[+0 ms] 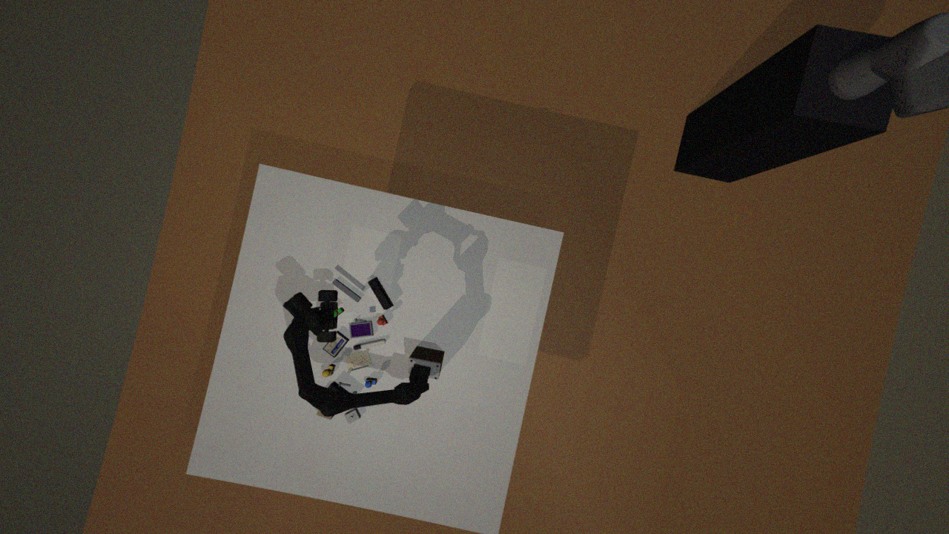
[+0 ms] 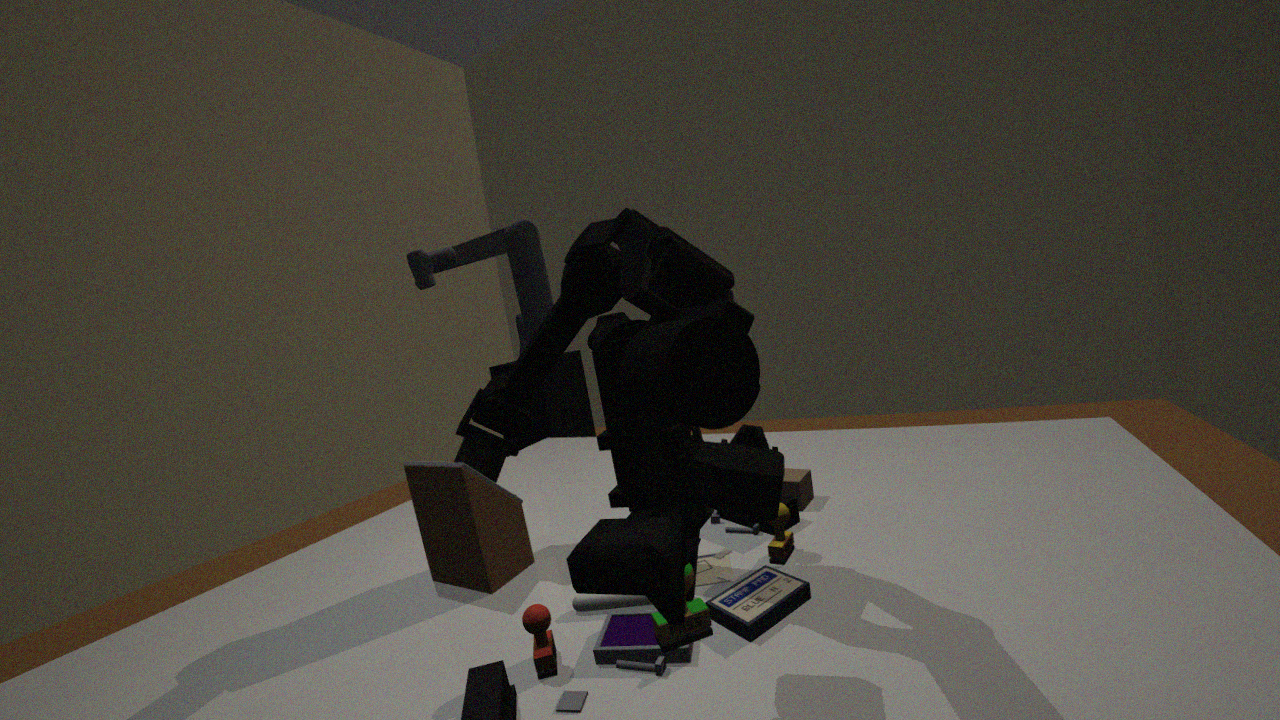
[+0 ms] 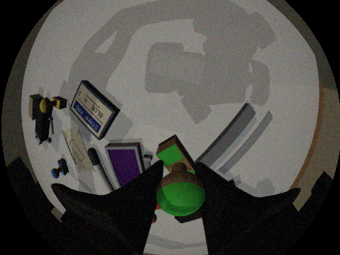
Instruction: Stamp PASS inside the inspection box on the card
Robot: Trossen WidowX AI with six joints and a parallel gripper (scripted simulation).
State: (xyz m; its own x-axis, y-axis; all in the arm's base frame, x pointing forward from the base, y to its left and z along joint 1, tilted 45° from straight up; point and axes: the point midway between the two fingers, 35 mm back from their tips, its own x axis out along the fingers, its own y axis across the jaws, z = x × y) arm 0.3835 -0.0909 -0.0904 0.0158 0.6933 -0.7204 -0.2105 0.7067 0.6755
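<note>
My gripper (image 2: 675, 616) (image 3: 179, 166) is shut on the green stamp (image 1: 339, 311) (image 2: 687, 614) (image 3: 180, 199) by its handle. The stamp hangs in the air, tilted in the wrist view, to one side of the purple ink pad (image 1: 361, 329) (image 2: 626, 630) (image 3: 124, 163). In the exterior view its base overlaps the pad's right end; the exact height is unclear. The stamp's underside is hidden. The pale card (image 1: 359, 360) (image 2: 716, 569) (image 3: 83, 161) lies flat beyond the marker; its outlined box shows in the wrist view, too dim to read any print.
The labelled stamp pad case (image 1: 335, 343) (image 2: 759, 600) (image 3: 93, 109) lies near the purple pad. A marker (image 1: 369, 343) (image 3: 103, 174), red stamp (image 2: 544, 653), yellow stamp (image 2: 781, 546) (image 3: 61, 103), blue stamp (image 3: 63, 167), bolt (image 2: 637, 666) and grey bar (image 3: 228, 132) lie around. A wooden block (image 2: 456, 528) stands farther off.
</note>
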